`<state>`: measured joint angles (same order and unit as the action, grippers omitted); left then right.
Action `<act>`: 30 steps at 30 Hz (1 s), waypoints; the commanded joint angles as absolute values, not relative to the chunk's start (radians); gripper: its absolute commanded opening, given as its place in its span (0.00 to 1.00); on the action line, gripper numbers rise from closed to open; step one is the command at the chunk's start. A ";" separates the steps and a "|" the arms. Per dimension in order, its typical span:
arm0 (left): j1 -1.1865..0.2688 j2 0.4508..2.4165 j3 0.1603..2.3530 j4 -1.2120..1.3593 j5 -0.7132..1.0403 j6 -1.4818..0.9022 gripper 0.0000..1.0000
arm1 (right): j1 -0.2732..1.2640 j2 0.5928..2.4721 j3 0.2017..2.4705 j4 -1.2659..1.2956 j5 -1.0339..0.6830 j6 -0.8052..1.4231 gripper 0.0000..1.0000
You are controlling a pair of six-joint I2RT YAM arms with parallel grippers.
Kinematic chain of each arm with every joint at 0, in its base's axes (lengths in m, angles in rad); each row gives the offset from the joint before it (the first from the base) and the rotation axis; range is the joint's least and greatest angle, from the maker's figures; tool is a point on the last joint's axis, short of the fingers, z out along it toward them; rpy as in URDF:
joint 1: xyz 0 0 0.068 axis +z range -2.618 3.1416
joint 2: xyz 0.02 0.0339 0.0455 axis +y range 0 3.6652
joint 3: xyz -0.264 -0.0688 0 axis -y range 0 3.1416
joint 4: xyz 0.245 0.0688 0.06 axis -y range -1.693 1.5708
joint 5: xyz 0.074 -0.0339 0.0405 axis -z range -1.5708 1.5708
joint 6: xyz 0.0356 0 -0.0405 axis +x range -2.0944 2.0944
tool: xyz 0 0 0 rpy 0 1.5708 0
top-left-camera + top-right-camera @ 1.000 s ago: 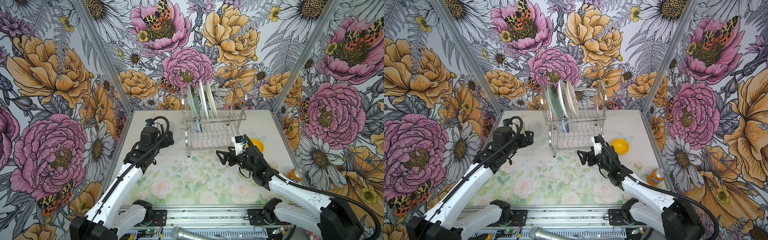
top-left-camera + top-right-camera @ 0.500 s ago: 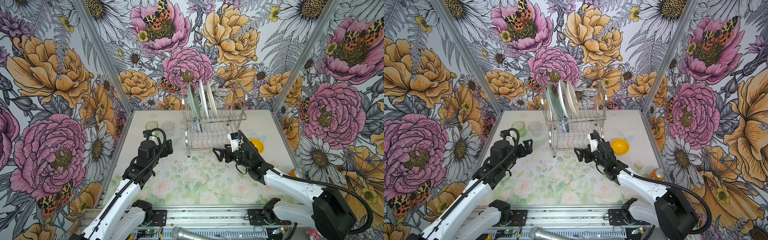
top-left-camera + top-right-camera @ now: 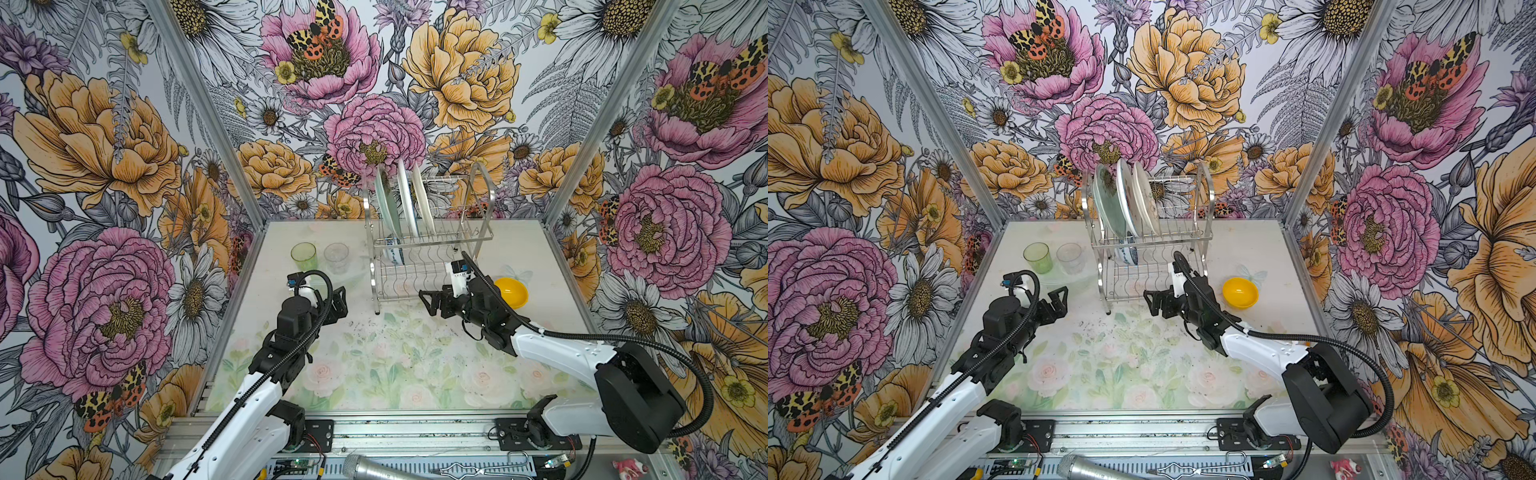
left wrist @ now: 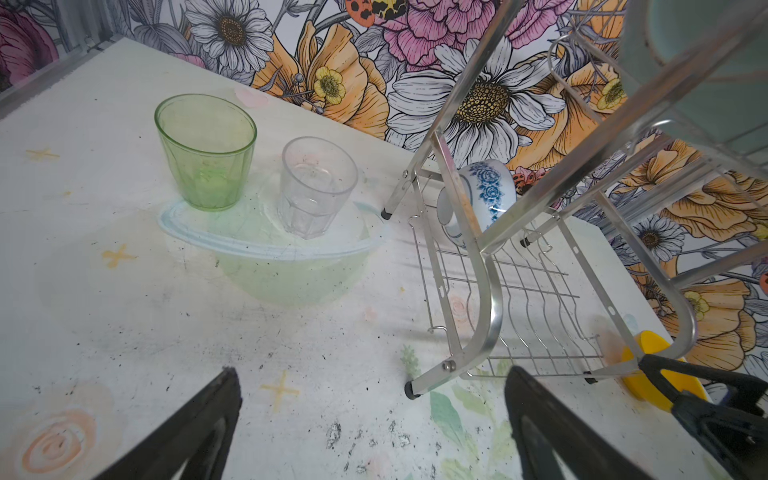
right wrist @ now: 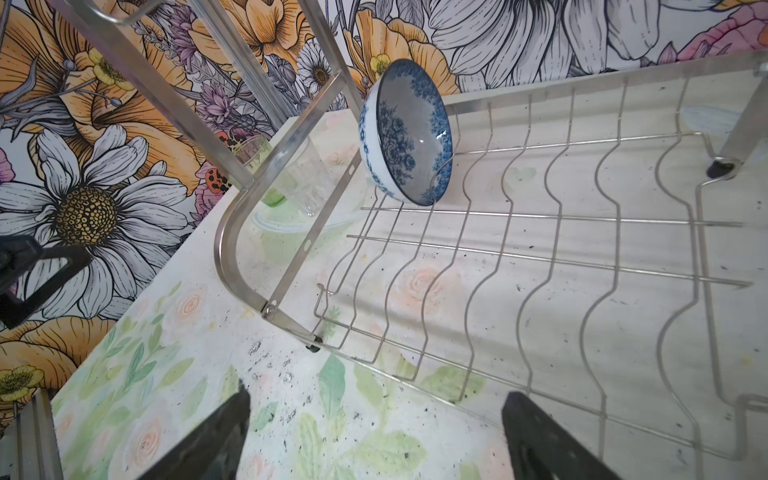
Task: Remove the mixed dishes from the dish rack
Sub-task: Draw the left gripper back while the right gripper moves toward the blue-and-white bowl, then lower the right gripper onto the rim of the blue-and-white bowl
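Note:
The dish rack (image 3: 432, 249) (image 3: 1152, 253) stands at the back middle of the table. Three plates stand upright on its top tier: pale green (image 3: 386, 203), white (image 3: 405, 199) and cream (image 3: 422, 199). A blue-and-white bowl (image 5: 405, 133) (image 4: 484, 195) leans on edge at the left end of the lower shelf. A green tumbler (image 3: 304, 255) (image 4: 205, 151) and a clear tumbler (image 3: 336, 257) (image 4: 318, 187) stand upright left of the rack. A yellow bowl (image 3: 511, 292) (image 3: 1239, 292) sits right of it. My left gripper (image 3: 338, 301) (image 4: 372, 374) is open and empty, in front of the tumblers. My right gripper (image 3: 430, 301) (image 5: 378, 395) is open and empty at the rack's front edge.
Floral walls close in the table on three sides, with metal posts (image 3: 208, 112) at the back corners. A metal rail (image 3: 415, 432) and a microphone (image 3: 374, 469) lie along the front. The rack's near left foot (image 4: 411, 390) stands between the two grippers.
My left arm has drawn back toward the front, uncovering the two tumblers. My right gripper has shifted left and closer to the rack's front. Both stayed open.

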<state>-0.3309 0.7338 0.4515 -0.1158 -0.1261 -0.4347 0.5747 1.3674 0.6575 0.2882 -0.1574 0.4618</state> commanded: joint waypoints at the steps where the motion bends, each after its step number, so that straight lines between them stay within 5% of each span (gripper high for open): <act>1: -0.337 0.711 0.412 -0.017 -0.102 -0.407 0.99 | 0.587 1.406 0.723 0.341 -0.148 0.465 0.98; 14: -0.338 0.574 0.335 0.005 -0.129 -0.407 0.99 | 0.601 1.580 0.830 0.366 -0.163 0.492 0.86; 30: -0.339 0.633 0.305 0.066 -0.103 -0.403 0.99 | 0.561 1.813 1.025 0.398 -0.231 0.466 0.68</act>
<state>-0.3317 0.6315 0.3195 0.0288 -0.1219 -0.4187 0.5846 1.7817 0.9840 0.3492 -0.2005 0.4763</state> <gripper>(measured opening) 0.987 0.688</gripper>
